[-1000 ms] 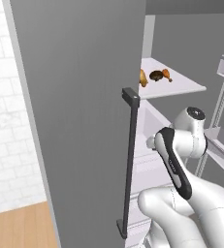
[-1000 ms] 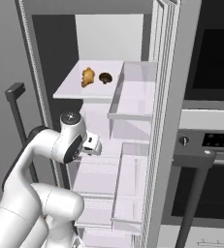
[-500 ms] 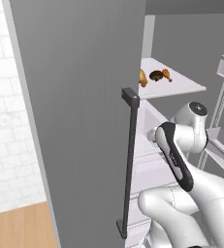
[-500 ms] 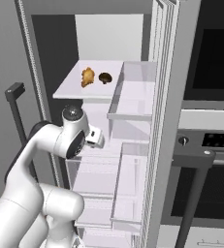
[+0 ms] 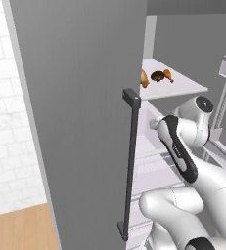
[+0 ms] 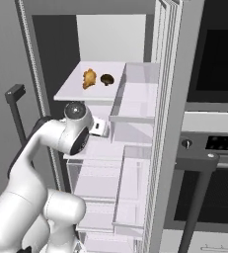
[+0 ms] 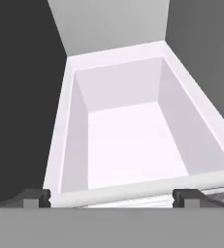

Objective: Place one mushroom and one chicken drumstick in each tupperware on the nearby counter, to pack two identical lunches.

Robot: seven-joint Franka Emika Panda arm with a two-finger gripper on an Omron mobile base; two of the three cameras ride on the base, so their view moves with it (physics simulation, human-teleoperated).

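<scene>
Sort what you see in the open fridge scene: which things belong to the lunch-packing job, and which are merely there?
Job:
drumstick
mushroom

Merely there:
shelf
drawer
fridge door
oven

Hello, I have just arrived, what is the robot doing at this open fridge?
The white robot arm reaches into the open grey fridge, below the upper white shelf. Its two-finger gripper is open and holds nothing; it looks down into a white drawer with nothing visible inside. A golden-brown knobbly item and a small dark brown mushroom lie apart on the shelf above, untouched. In the left base view, an orange chicken drumstick lies beside the mushroom.
</scene>
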